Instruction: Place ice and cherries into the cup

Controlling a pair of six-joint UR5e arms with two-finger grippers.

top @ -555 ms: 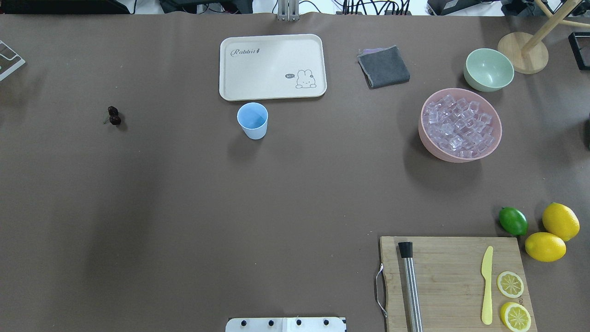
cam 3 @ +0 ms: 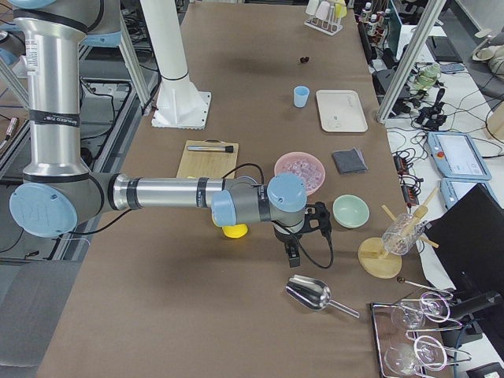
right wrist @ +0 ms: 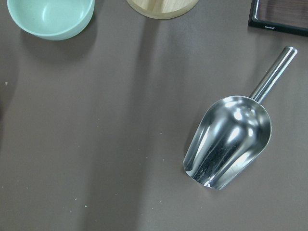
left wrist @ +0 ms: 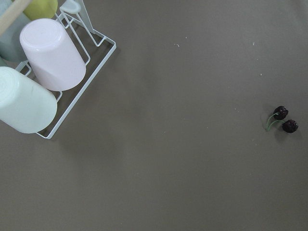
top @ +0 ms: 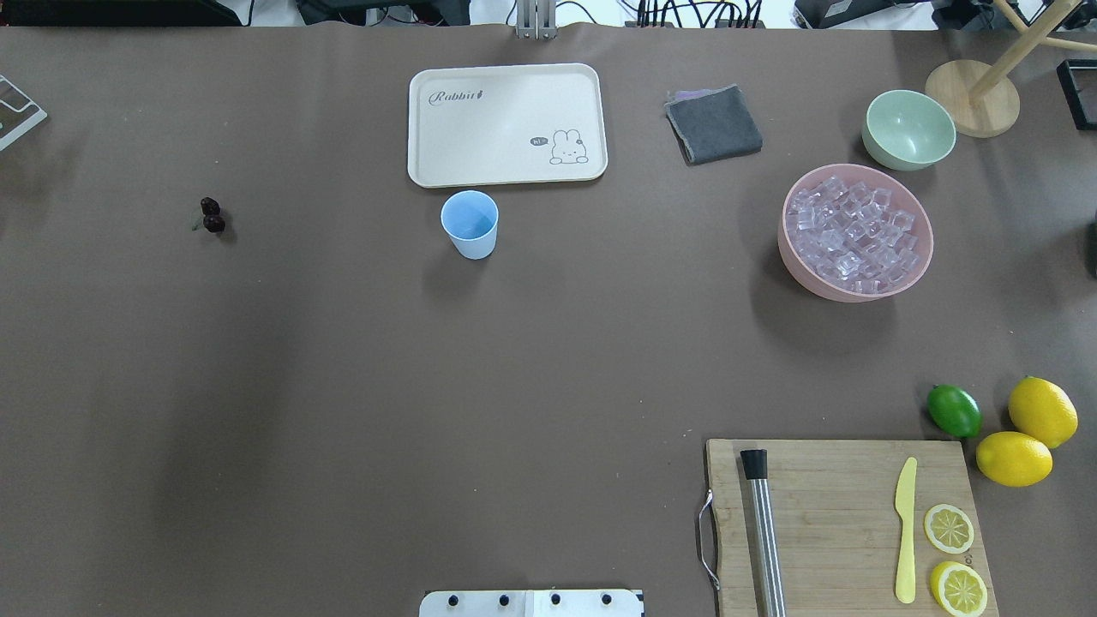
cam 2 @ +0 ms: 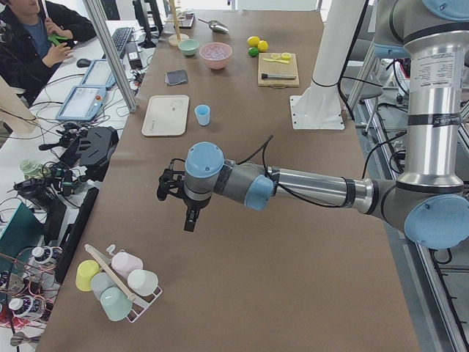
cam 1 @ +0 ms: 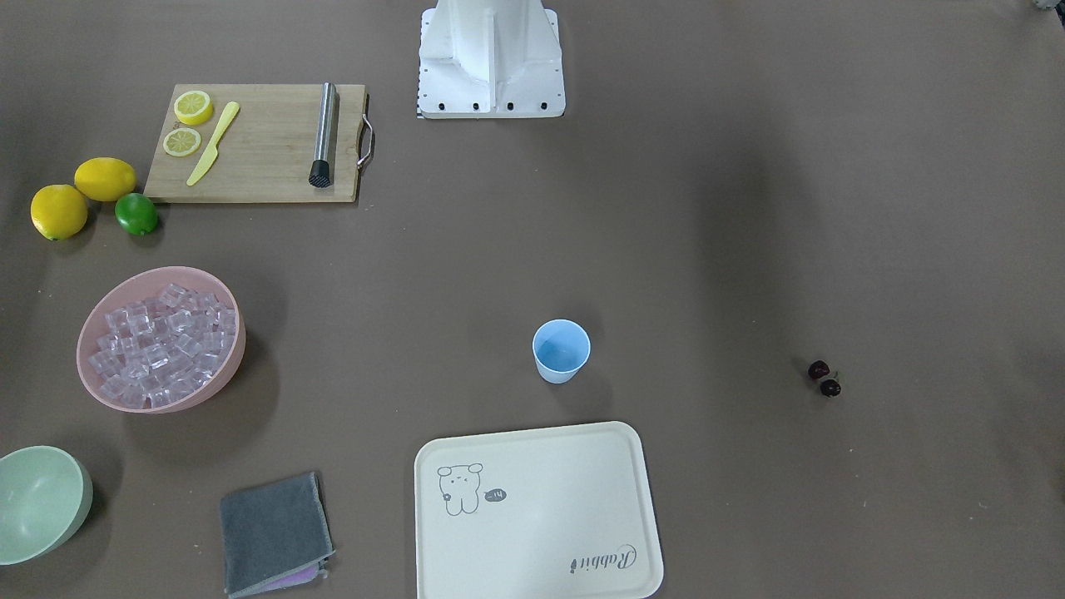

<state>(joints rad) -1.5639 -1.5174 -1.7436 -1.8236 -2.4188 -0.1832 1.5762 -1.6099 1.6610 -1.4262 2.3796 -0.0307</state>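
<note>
- Left gripper is hanging above bare table at the robot's left end. It is showing only in the side view, so I cannot tell whether its fingers are spread or pressed together.
- Right gripper is hovering past the pink bowl, near the pale green bowl. It too is showing only from the side, so the state of its fingers is unreadable.
- The left wrist camera is looking down on the cherries, which are lying well off toward the frame's right edge. A straight descent from here is likely missing them entirely.
- A wire rack of upturned cups is sitting in the opposite corner of that view. A wide swing could be clipping it.
- The cherries are tiny, round and joined by thin stems. The risk here is the fingers pinching only a stem, or nudging the pair so that it rolls away.
- A metal scoop is lying under the right wrist, mouth toward the camera. Its smooth handle could turn in a loose grip.
- The ice is heaping in the pink bowl, well apart from the cup. The cubes look glassy, so some are likely sliding off during the carry.
- The cup is standing upright and apparently empty just in front of the tray. It looks light, and a bump from either arm is liable to tip it.
- If both arms head for one cup, crowding at its rim is a hazard.
</note>
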